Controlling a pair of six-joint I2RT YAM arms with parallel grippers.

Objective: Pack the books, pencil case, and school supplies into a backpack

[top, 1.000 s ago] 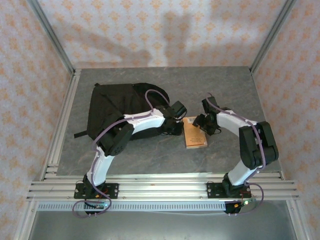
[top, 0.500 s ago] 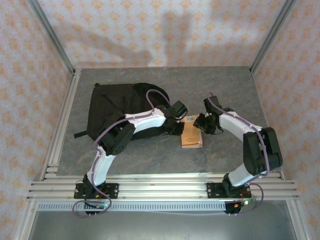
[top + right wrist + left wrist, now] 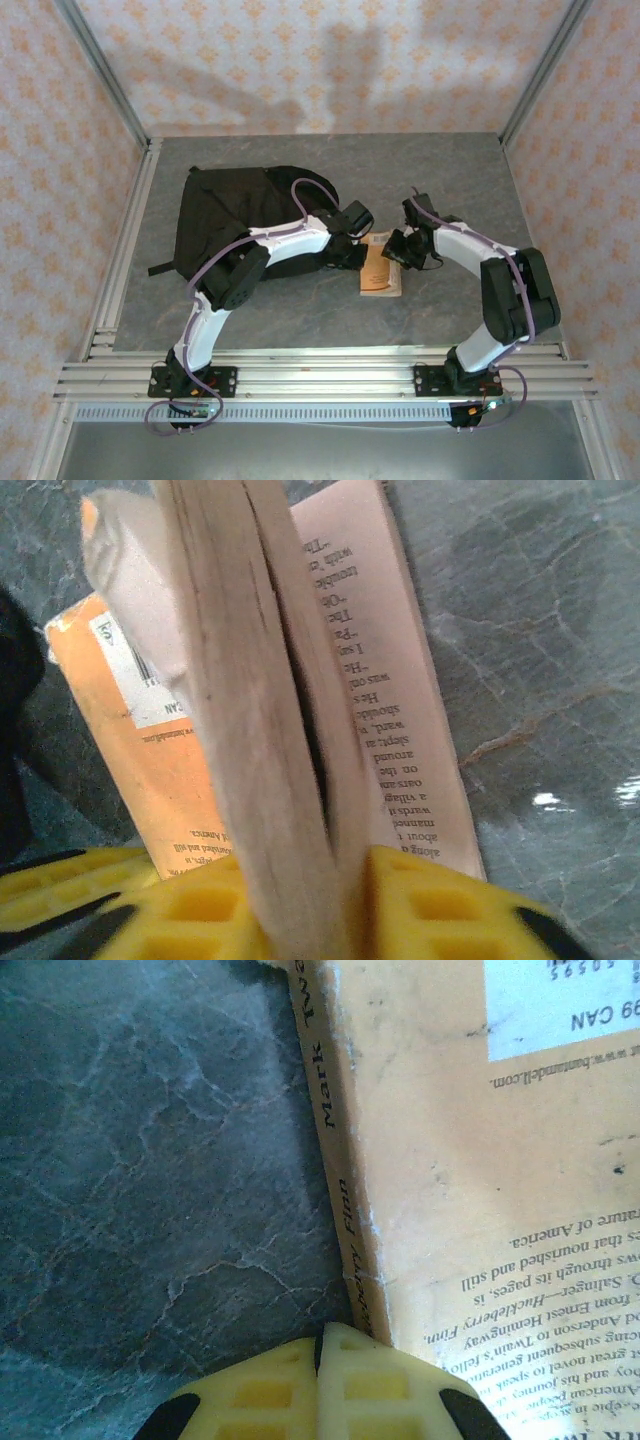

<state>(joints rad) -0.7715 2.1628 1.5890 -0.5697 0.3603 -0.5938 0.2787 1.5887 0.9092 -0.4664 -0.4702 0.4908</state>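
Papered walls (image 3: 300, 60) ringed the grey table (image 3: 450, 170) where the orange book (image 3: 381, 276) lay near-to-far, right hand (image 3: 394, 250) seemingly pinching its pages, left hand (image 3: 320, 1365) closed.

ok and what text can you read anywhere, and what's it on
"Mark Twa", cut off: book spine.
"berry Finn": spine too.
"99 CAN": white label on its back cover.
"from Ernest Hemingway", "Twain's fellow": upside-down blurb on the back cover.
Web address under the label: too blurred.
Open page: upside-down print, mostly too blurred.
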